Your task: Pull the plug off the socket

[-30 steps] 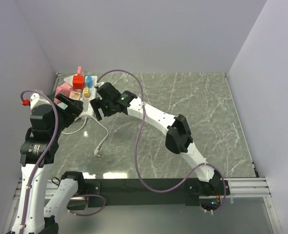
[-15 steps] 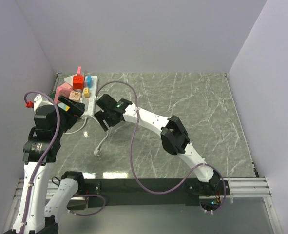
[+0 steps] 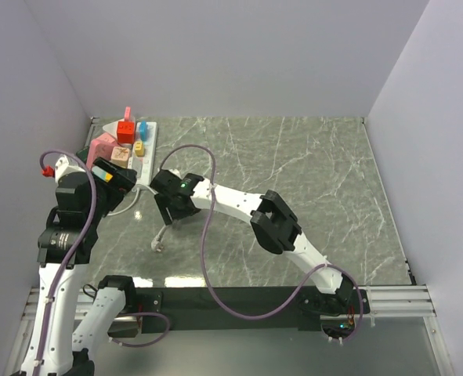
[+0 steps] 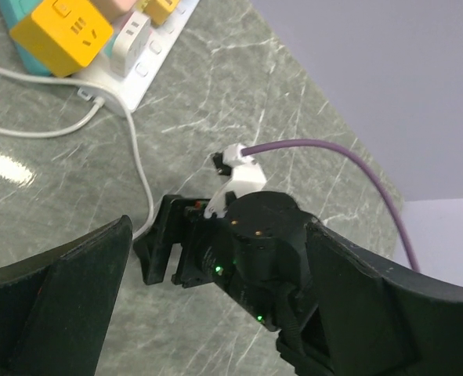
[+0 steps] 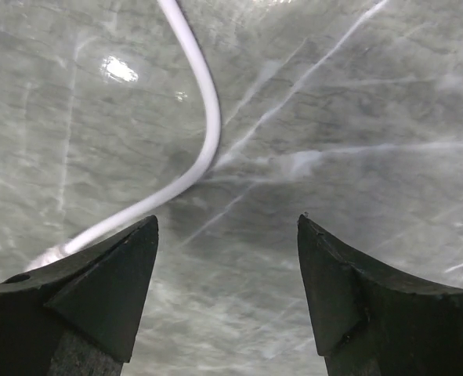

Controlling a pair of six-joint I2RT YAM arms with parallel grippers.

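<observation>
The power strip [image 3: 148,153] lies in the table's [image 3: 309,180] far-left corner, hard by the left wall [image 3: 27,117], with coloured plugs [image 3: 126,130] seated in it. The right gripper [image 5: 225,227], jaws apart and holding nothing, hovers over the white cable [image 5: 204,133]. The left gripper [image 3: 113,175], spread wide, hangs beside the strip. Marble runs wide toward the right edge.

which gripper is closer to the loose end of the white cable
Right. The right gripper hovers over the loose end; the left gripper is farther off beside the power strip.
</observation>
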